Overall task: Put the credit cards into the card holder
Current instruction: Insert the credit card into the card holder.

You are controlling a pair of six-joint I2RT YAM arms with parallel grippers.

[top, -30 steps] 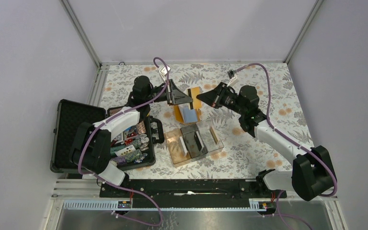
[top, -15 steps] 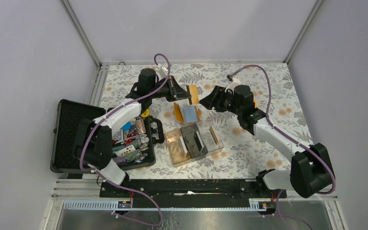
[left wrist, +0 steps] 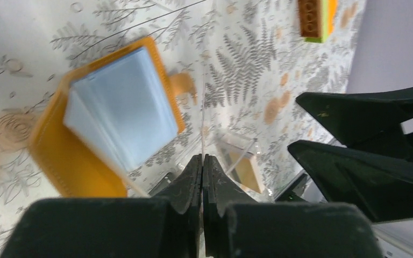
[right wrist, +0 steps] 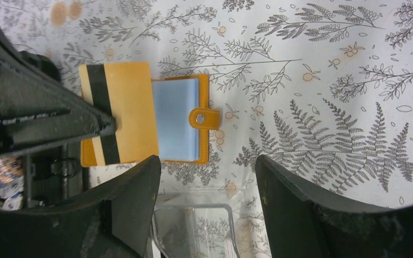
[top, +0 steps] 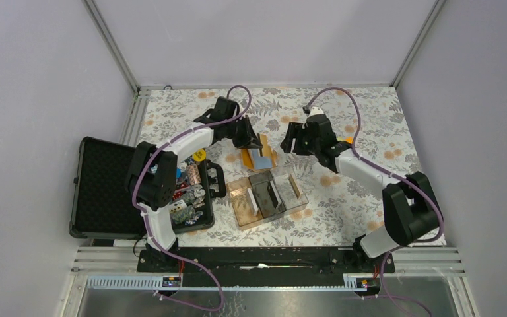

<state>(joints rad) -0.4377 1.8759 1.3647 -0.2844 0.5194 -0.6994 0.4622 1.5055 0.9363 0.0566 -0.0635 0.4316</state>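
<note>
1. The card holder (right wrist: 205, 117) lies open on the flowered tablecloth (right wrist: 328, 80), about mid-table. One of its orange flaps stands up at a slant.
2. Pale blue cards (right wrist: 176, 119) sit stacked in the holder's open face, beside the clasp tab.
3. An orange card with a black stripe (right wrist: 132, 110) overlaps the holder's other flap. I cannot tell whether it touches the leather.
4. My left gripper (left wrist: 202, 160) has its fingers pressed together on that striped card. My left wrist camera sees the card edge-on, as a thin line rising from the tips.
5. My right gripper (right wrist: 207, 161) hangs above the holder with its fingers well apart and nothing between them.
6. A clear tray (top: 267, 195) stands just beside the holder, on the side nearer my bases.
7. A black case (top: 102, 185) lies open at my left, with colourful chips (top: 188, 191) in it.
8. An orange and green block (left wrist: 314, 19) lies beyond my right gripper.
</note>
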